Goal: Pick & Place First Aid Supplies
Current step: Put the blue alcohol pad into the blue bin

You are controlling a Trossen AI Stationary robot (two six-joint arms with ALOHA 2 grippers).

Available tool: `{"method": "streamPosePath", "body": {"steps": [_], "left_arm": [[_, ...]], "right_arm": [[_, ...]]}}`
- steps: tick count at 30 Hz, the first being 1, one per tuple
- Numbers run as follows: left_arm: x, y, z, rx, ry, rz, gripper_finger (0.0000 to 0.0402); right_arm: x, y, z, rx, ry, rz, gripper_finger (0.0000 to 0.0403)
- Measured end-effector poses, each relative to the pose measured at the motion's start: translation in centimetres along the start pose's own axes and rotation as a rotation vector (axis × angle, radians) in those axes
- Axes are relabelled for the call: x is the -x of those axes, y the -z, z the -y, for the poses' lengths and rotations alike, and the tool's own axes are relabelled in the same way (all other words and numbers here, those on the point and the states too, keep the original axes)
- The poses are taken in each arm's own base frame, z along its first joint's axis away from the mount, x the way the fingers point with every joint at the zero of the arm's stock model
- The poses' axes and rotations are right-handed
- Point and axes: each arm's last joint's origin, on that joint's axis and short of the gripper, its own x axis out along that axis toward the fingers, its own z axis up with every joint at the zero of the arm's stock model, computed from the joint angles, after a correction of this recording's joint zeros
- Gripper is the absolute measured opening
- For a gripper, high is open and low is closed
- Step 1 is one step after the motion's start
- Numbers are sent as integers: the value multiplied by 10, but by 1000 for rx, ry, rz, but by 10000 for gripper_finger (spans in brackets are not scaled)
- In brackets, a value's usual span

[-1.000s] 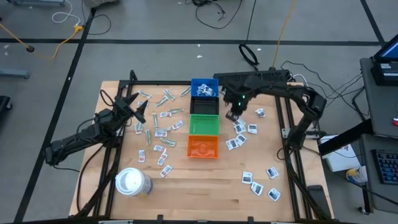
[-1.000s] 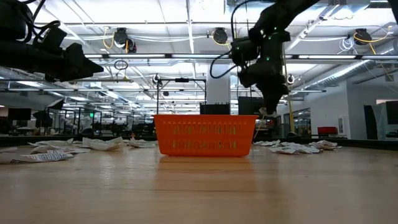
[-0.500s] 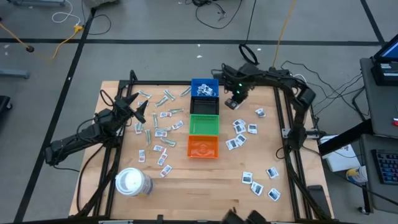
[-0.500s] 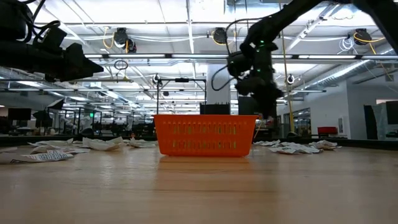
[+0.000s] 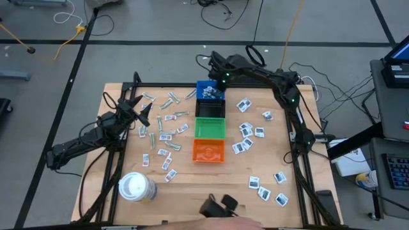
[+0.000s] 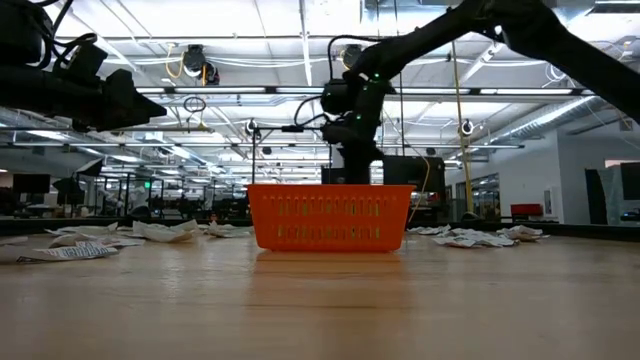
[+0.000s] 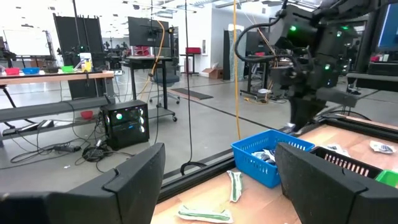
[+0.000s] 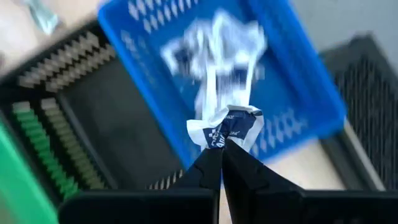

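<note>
The right gripper (image 8: 221,144) hangs over the blue bin (image 5: 210,91) at the table's (image 5: 211,191) twelve o'clock edge, its fingers pinched together on a small white packet (image 8: 227,126) with dark-blue print. The packet sits crumpled at the fingertips, above the pile of white packets already lying in that bin. In the low view the right arm reaches in from the right and drops down behind the orange bin (image 6: 331,216).

The green bin (image 5: 209,126) sits between the blue and orange ones, the three in a row running from twelve toward six o'clock.

The left gripper (image 5: 142,109) waits at about nine o'clock, fingers spread apart and holding nothing, above the strips (image 5: 165,136) and green-grey wrappers (image 5: 169,101) scattered left of the bins. More white square packets (image 5: 245,133) lie at three o'clock, and a few more toward five o'clock.

A white tub (image 5: 135,188) stands near seven o'clock.
</note>
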Motion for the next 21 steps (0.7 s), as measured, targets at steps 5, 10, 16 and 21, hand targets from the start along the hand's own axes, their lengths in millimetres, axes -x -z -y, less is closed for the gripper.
{"method": "streamPosePath", "body": {"steps": [5, 10, 16, 21], "left_arm": [[0, 0, 0, 0, 0, 0, 306], [0, 0, 0, 0, 0, 0, 305], [0, 0, 0, 0, 0, 0, 306], [0, 0, 0, 0, 0, -1, 306]], "right_arm": [[-15, -9, -7, 41, -47, 66, 0], [-19, -11, -11, 55, -47, 73, 7], [-18, -11, -9, 43, -17, 71, 53], [-18, -10, -10, -46, -24, 58, 123]]}}
